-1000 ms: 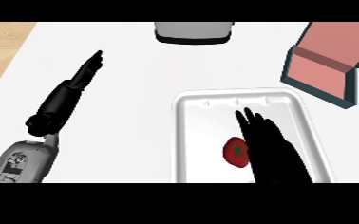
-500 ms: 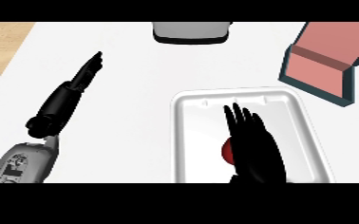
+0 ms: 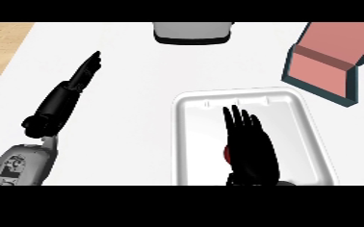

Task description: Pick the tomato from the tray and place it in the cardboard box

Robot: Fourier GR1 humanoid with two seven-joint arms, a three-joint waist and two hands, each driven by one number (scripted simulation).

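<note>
At the lower right, the right hand [image 3: 250, 146] lies flat over the tomato [image 3: 226, 154], fingers straight, not yet curled round it; only a red sliver shows at its left edge. The tomato sits in the white tray [image 3: 192, 139], so lifting and carrying remain. At left, the left hand [image 3: 74, 84] rests open. The box [image 3: 323, 62] waits at upper right.
</note>
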